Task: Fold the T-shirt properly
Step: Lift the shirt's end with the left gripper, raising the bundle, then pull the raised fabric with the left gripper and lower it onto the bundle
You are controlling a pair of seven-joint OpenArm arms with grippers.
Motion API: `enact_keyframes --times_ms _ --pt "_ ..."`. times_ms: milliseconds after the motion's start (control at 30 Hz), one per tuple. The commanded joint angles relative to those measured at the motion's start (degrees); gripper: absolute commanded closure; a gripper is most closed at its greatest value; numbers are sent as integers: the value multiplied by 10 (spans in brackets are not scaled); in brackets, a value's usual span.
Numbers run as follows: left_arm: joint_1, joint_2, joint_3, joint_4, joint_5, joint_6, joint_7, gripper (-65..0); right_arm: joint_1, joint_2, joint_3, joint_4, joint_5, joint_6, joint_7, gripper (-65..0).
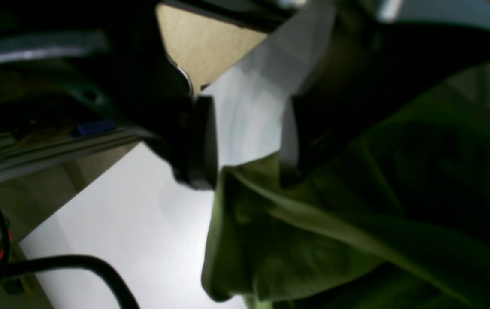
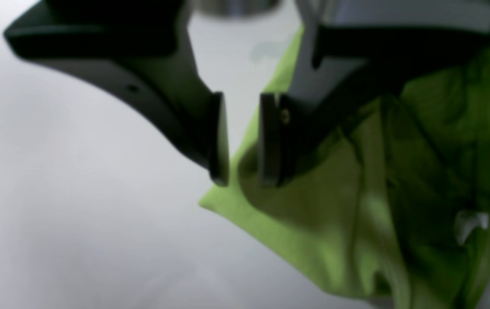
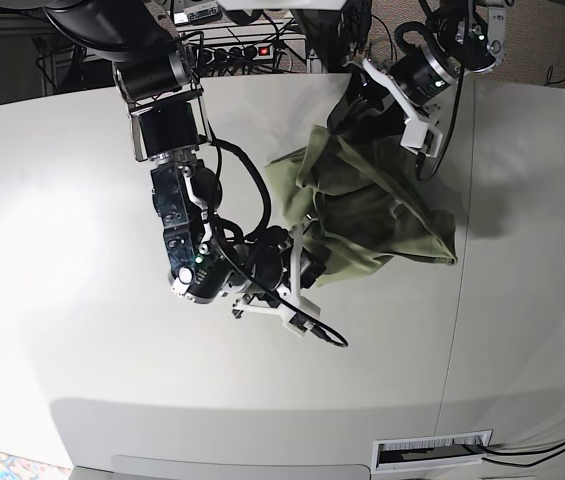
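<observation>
Shirt position: the T-shirt [image 3: 367, 205] lies in a crumpled heap on the white table [image 3: 72, 180], toward the far right part of it, near the back edge. Fabric is bunched and creased, no flat panel showing from the base view. A small pale label [image 2: 470, 223] shows among the folds in my right wrist view.

My left gripper [image 1: 249, 141]: at the far side of the heap, by the back edge. Fingers part way apart, bright table showing between them. A folded hem of the shirt sits just below the fingertips; one finger [image 1: 313, 128] overlaps the cloth's edge, the other stands over bare table. Nothing clamped.

My right gripper [image 2: 243, 141]: at the near-left edge of the heap, well above the table. Fingers part way apart with a clear gap. The shirt's corner lies under and behind that gap; both pads are above the cloth. No fabric pinched between the pads that I can see.
</observation>
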Motion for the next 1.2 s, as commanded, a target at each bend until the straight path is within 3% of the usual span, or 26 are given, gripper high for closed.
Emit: enact_keyframes --times_ms 0,367,600,700,867,1167 --pt "2 0 0 9 -18 -7 -14 -261 18 -3 1 9 7 1 11 -136" --pt "1 28 5 3 -35 -7 -14 -260 18 -3 1 9 23 1 11 -136" --pt "1 28 13 1 -2 -2 -34 -258 18 -3 1 9 22 1 10 -136" --pt "2 28 14 1 17 16 -60 -198 18 -3 1 9 22 1 10 -136" --pt "1 28 14 1 55 16 -86 0 18 -3 1 9 22 1 10 -136" --pt "2 25 7 2 74 15 -86 0 18 -3 1 9 19 1 10 -136"
